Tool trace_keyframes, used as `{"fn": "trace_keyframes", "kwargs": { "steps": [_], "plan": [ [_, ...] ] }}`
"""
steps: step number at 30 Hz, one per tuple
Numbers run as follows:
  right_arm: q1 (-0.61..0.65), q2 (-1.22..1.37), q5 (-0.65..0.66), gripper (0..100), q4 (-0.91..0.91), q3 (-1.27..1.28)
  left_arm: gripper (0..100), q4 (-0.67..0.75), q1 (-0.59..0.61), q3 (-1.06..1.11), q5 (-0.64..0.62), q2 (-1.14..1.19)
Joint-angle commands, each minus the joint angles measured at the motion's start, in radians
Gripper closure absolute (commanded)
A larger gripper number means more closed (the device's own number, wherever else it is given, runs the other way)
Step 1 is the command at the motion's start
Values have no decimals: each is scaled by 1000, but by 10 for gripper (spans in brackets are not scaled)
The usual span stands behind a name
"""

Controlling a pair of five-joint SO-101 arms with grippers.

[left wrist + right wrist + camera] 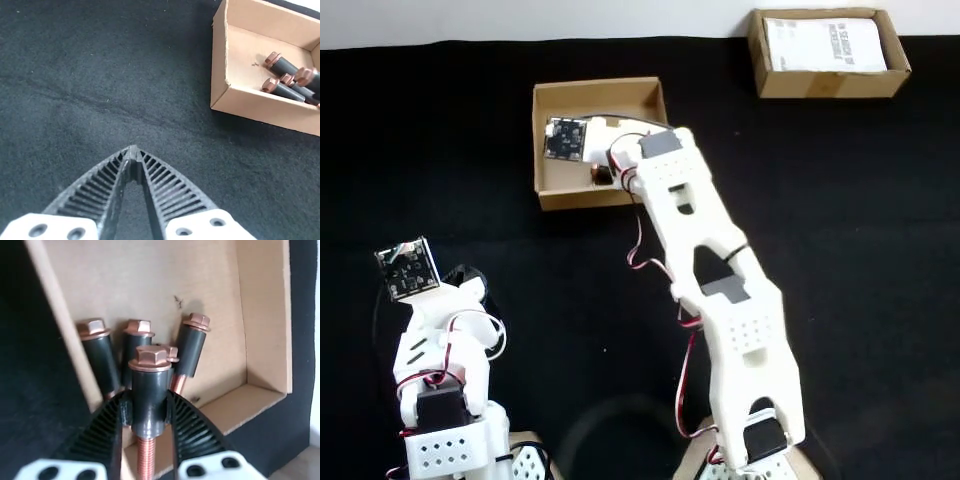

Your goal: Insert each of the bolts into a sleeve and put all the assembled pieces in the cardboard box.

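Pieces (100, 362) that are done lie close together inside the cardboard box (262, 320), each one a copper bolt in a black sleeve. The right tool (148, 407) hangs over the box and pinches one more black sleeve (149, 390) by its sides. A bolt (148, 356) sits in that sleeve, with its head on top and its thread poking out below. The left tool (132, 155) is over the black tabletop (75, 75), a little way from the box. Its tips are pressed together and it holds nothing. The job looks close to done, and the held one seems only to need letting go. A few things could go wrong from here. The right tool grips only the sleeve, so if the arm tips it too far, the bolt could slide out. If it drops from too high, it may hit the others, bounce, and roll over the wall of the box. If the arm goes down too far, the tool could bump the box and push it along the tabletop.
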State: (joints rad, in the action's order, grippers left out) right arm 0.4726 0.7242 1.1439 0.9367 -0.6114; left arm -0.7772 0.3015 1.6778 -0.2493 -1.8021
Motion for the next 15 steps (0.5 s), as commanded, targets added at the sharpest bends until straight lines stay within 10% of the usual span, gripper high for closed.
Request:
{"fn": "trace_keyframes", "kwargs": {
  "steps": [1,7,15],
  "plan": [
    [4,47,18,991,1,-165,992,-2,2,18,-8,-13],
    [4,102,5,985,122,-277,991,0,1,18,-11,-13],
    [41,50,-350,859,466,-463,991,0,-16,18,-6,-12]
  ]
}}
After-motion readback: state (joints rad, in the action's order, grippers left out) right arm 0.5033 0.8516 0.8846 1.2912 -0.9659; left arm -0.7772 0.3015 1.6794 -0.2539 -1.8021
